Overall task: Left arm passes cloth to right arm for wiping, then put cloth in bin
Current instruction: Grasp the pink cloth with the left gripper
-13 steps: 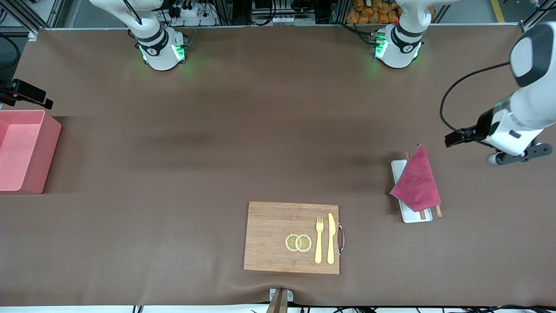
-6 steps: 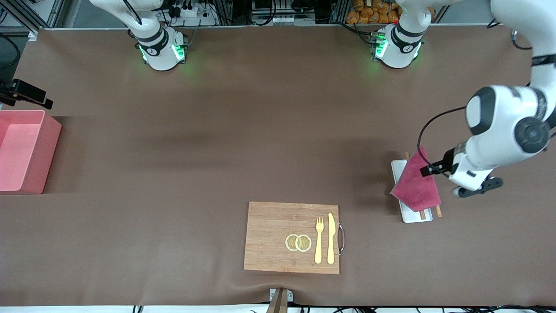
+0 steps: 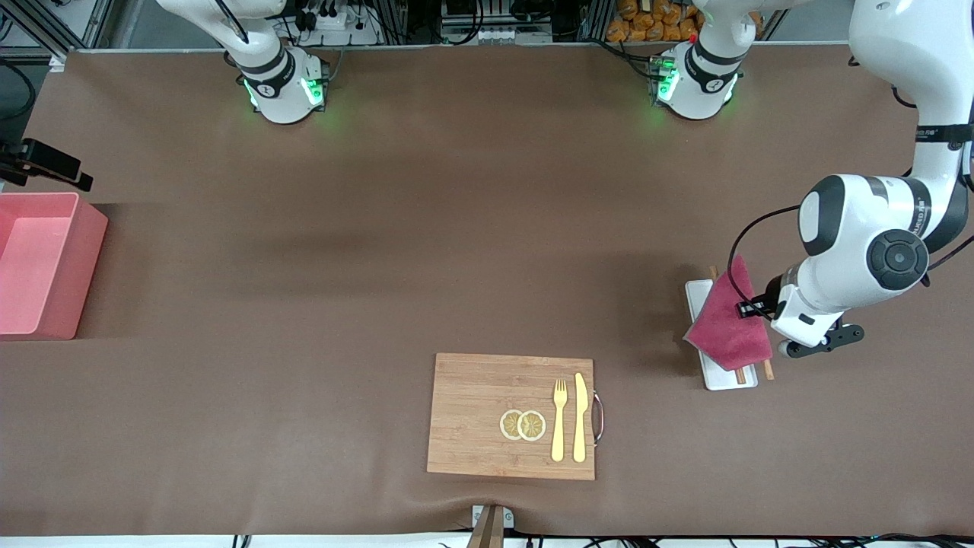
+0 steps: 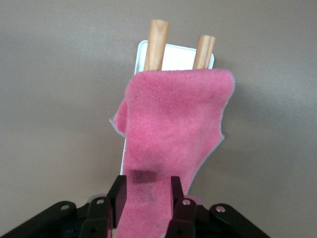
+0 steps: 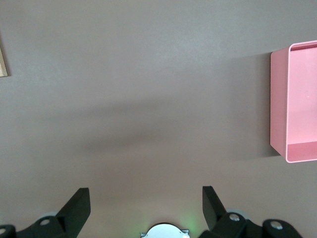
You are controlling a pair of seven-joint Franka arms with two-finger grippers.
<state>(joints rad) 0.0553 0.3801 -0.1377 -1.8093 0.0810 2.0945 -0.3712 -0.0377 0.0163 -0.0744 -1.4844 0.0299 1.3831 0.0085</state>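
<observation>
Two black fingers [image 4: 118, 196] of my left gripper [image 4: 146, 196] are closing in on one end of the fuzzy magenta-red cloth with its grey edge [image 3: 729, 320], one on each side of the fabric, so I am about to grip the cloth where it is draping over the white rectangular tray [image 3: 698, 304]. That tray is sitting toward my left arm's end of the brown table [image 3: 380, 251], and two pale wooden sticks [image 4: 157, 43] are poking out from under the cloth across the tray's end. My left gripper is hanging low over the cloth's edge that faces the left arm's end of the table, with the white wrist above it.

My right gripper [image 5: 146, 208] is waiting up in the air with its fingers spread wide apart and nothing between them, looking down on bare table near the pink rectangular plastic bin [image 3: 42, 262]. That bin is standing at the right arm's end of the table, well apart from the cloth.

Nearer the front camera, between bin and tray, a wooden cutting board with a metal handle [image 3: 487, 415] is carrying two round lemon slices [image 3: 523, 425], a yellow fork [image 3: 559, 418] and a yellow knife [image 3: 580, 417] lying side by side.
</observation>
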